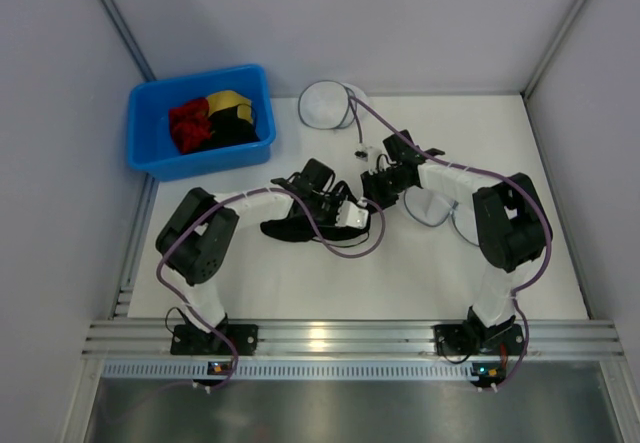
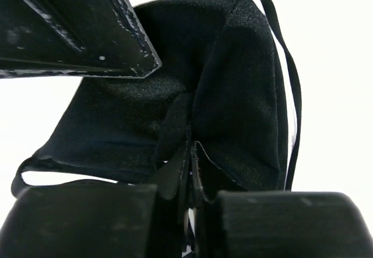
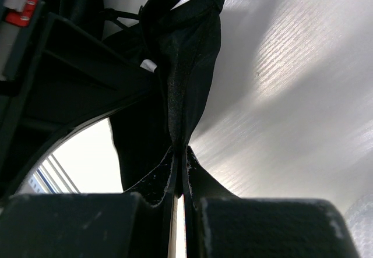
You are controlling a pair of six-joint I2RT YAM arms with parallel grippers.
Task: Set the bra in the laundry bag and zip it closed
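The black bra (image 1: 290, 229) lies stretched on the white table between the two arms, with one end lifted toward the grippers. My left gripper (image 1: 352, 211) is shut on a fold of the bra (image 2: 233, 83), the fabric pinched between the fingertips (image 2: 191, 153). My right gripper (image 1: 376, 185) is right next to it, shut on another fold of the bra (image 3: 186, 54) at its tips (image 3: 180, 153). The laundry bag (image 1: 432, 211), see-through mesh with thin dark hoops, lies flat under the right forearm and is partly hidden by it.
A blue bin (image 1: 150, 158) at the back left holds red, yellow and black garments. A whiter round mesh case (image 1: 325, 103) lies at the back centre. Grey walls close in the table on the left, back and right.
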